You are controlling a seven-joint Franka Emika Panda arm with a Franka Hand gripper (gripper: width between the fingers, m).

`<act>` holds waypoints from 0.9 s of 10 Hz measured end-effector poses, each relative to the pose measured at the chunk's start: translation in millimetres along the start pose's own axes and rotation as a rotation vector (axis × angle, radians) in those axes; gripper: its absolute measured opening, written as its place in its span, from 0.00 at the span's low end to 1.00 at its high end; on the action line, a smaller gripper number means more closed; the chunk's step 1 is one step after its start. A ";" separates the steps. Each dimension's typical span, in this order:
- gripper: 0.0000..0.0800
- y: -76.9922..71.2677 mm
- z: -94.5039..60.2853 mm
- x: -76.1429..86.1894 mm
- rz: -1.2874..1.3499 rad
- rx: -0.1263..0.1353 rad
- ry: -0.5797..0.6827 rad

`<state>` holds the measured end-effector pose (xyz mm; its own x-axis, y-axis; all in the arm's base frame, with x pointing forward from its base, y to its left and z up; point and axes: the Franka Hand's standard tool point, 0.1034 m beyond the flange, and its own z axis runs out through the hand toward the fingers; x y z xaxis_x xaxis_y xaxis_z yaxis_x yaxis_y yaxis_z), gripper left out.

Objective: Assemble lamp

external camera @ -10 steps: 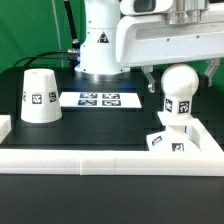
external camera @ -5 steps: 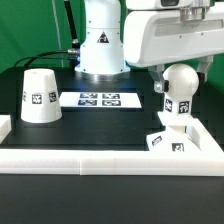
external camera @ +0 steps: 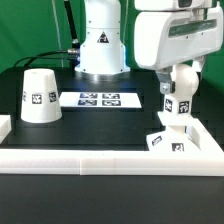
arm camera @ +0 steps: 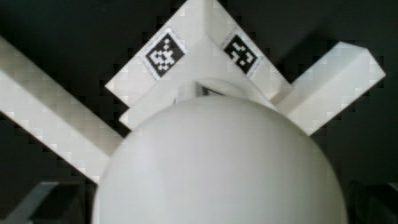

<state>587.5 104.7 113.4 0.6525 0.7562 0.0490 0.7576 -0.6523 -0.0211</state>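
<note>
The white ball-shaped bulb [external camera: 181, 97] stands upright on the blocky square base [external camera: 168, 141] at the exterior view's right. My gripper [external camera: 181, 82] is over the bulb with one dark finger [external camera: 164, 88] close beside it; the jaws look open on either side of it. In the wrist view the bulb [arm camera: 217, 165] fills the middle, with the tagged base [arm camera: 192, 55] behind it; my fingertips show at the lower left and right edges there. The cone-shaped shade [external camera: 39, 96] stands alone at the exterior view's left.
The marker board [external camera: 97, 99] lies flat between the shade and the base. A long white border rail [external camera: 100, 164] runs along the front and turns up the exterior view's right side [external camera: 212, 140]. The arm's white pedestal [external camera: 100, 45] stands behind.
The gripper has turned in place over the bulb. The bulb, base and shade have not moved.
</note>
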 end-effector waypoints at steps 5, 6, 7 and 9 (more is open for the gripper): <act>0.87 3.3 -1.8 -0.8 -0.290 -0.012 -0.014; 0.87 3.5 -1.8 -1.0 -0.283 -0.012 -0.014; 0.72 3.8 -1.9 -1.1 -0.282 -0.012 -0.014; 0.72 4.0 -1.9 -1.2 -0.247 -0.013 -0.013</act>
<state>589.8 101.2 115.1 0.4475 0.8935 0.0380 0.8941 -0.4479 0.0027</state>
